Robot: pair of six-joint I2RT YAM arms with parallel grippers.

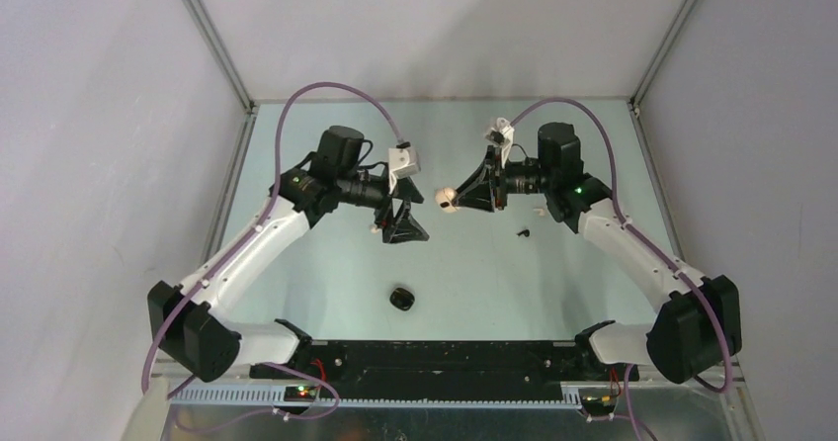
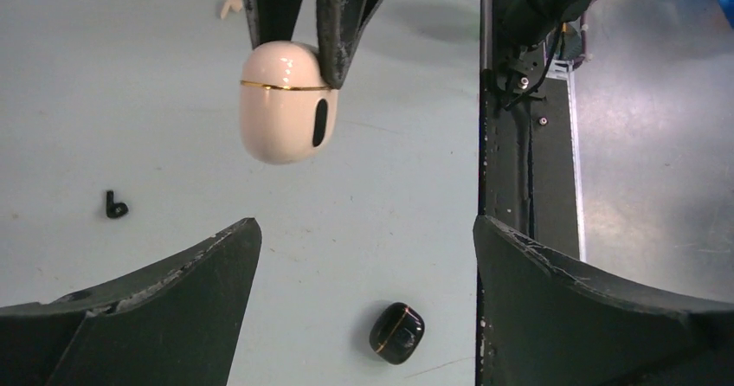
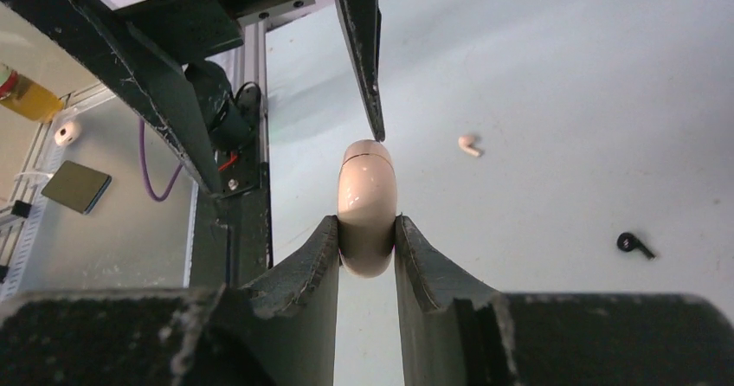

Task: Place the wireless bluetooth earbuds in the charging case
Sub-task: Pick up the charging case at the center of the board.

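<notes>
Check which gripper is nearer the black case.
Left. The open left gripper hangs just beyond the black case, almost in line with it; the right gripper, shut on the cream case, is farther back and off to the right.

bright even light, soft faint shadows, mostly sharp focus
</notes>
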